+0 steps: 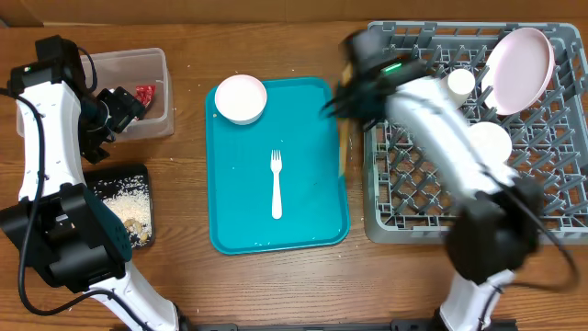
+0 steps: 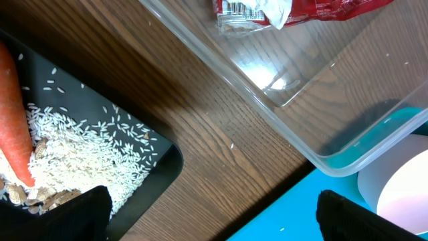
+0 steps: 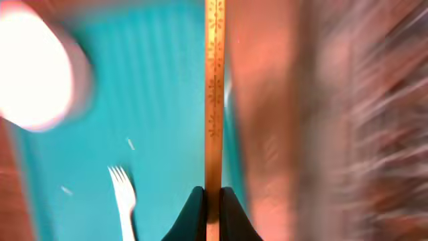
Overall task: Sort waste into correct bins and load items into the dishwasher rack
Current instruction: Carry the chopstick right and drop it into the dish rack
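My right gripper (image 3: 212,201) is shut on the thin wooden stick (image 3: 214,100). It holds the stick (image 1: 342,147) between the teal tray and the grey dishwasher rack (image 1: 395,184); the view is blurred. A white fork (image 1: 276,184) and a small white bowl (image 1: 241,98) lie on the teal tray (image 1: 312,211). The rack holds a plate (image 1: 519,69), a cup (image 1: 461,83) and a bowl (image 1: 489,142). My left gripper (image 2: 214,221) is open and empty, at the clear tub's (image 1: 161,124) edge. The red wrapper (image 2: 301,10) lies in the tub. The carrot (image 2: 13,114) and rice (image 2: 80,147) lie in the black tray (image 2: 167,167).
The black tray (image 1: 147,175) sits at the front left, right below the clear tub. The teal tray's corner (image 2: 301,214) and the bowl (image 2: 401,187) lie close beside the tub. Bare wooden table shows between tub and black tray.
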`<move>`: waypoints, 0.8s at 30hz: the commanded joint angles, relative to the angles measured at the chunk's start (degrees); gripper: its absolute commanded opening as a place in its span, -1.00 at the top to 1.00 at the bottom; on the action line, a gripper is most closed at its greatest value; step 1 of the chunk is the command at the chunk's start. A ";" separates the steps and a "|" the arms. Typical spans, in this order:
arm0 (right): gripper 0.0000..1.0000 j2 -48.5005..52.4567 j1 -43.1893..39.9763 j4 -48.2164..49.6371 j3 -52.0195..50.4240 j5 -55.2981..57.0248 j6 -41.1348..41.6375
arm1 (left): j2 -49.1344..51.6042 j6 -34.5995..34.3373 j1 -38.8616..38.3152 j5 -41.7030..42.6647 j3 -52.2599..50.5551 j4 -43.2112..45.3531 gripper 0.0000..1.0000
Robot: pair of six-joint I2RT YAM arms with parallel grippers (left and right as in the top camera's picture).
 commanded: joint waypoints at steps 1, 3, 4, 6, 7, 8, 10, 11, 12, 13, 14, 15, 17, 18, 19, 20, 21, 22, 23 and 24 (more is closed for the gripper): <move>0.92 -6.40 -7.17 -0.39 4.94 -4.02 -13.49 | -0.37 -1.16 -0.11 0.42 0.13 -0.15 -1.00; 0.92 -6.43 -10.78 -0.07 5.66 -7.02 -17.62 | -0.37 -1.16 -0.11 0.42 0.13 -0.15 -1.00; 0.92 -6.36 -12.07 0.26 5.60 -7.96 -18.95 | -0.37 -1.16 -0.11 0.42 0.13 -0.15 -0.99; 0.92 -5.75 -14.08 1.01 5.07 -9.46 -21.11 | -0.37 -1.16 -0.11 0.42 0.13 -0.15 -1.00; 0.92 -5.42 -14.53 1.60 4.50 -9.90 -22.01 | -0.37 -1.16 -0.11 0.42 0.13 -0.15 -0.99; 0.92 -5.14 -14.80 2.19 3.89 -9.99 -22.77 | -0.37 -1.16 -0.11 0.42 0.13 -0.15 -1.00; 0.92 -3.87 -14.88 3.26 2.95 -9.88 -23.78 | -0.37 -1.16 -0.11 0.42 0.13 -0.15 -1.00; 0.92 -3.10 -14.88 3.52 2.91 -9.75 -23.78 | -0.37 -1.16 -0.11 0.42 0.13 -0.15 -1.00; 0.92 -2.08 -14.88 3.87 2.91 -9.38 -23.71 | -0.37 -1.16 -0.11 0.42 0.13 -0.15 -1.00; 0.90 -1.09 -14.88 4.22 2.91 -8.98 -23.69 | -0.37 -1.16 -0.11 0.42 0.13 -0.15 -0.99; 0.84 1.27 -14.88 5.03 2.91 -6.64 -23.04 | -0.37 -1.16 -0.11 0.42 0.13 -0.15 -0.99; 0.80 2.36 -14.88 5.31 2.91 -5.46 -22.56 | -0.37 -1.16 -0.11 0.42 0.13 -0.15 -1.00; 0.66 4.66 -14.88 5.60 2.91 -3.89 -21.77 | -0.37 -1.16 -0.11 0.42 0.13 -0.15 -1.00; 0.55 5.33 -14.88 5.42 2.91 -3.91 -21.77 | -0.37 -1.16 -0.11 0.42 0.13 -0.15 -0.99; 0.49 5.75 -14.88 5.11 2.91 -3.96 -21.75 | -0.37 -1.16 -0.11 0.42 0.13 -0.15 -1.00; 0.43 5.97 -14.88 4.57 2.91 -3.96 -21.75 | -0.37 -1.16 -0.11 0.42 0.13 -0.15 -0.99; 0.35 5.97 -14.88 4.11 2.93 -3.96 -21.59 | -0.37 -1.16 -0.11 0.42 0.13 -0.15 -1.00; 0.23 5.81 -14.82 3.65 3.10 -3.98 -21.51 | -0.37 -1.16 -0.11 0.42 0.11 -0.15 -0.99; 0.17 5.55 -14.75 2.86 3.56 -3.93 -21.07 | -0.37 -1.16 -0.11 0.42 0.13 -0.15 -0.99; 0.13 5.29 -14.62 2.08 4.13 -3.93 -20.65 | -0.37 -1.16 -0.11 0.42 0.13 -0.15 -1.00</move>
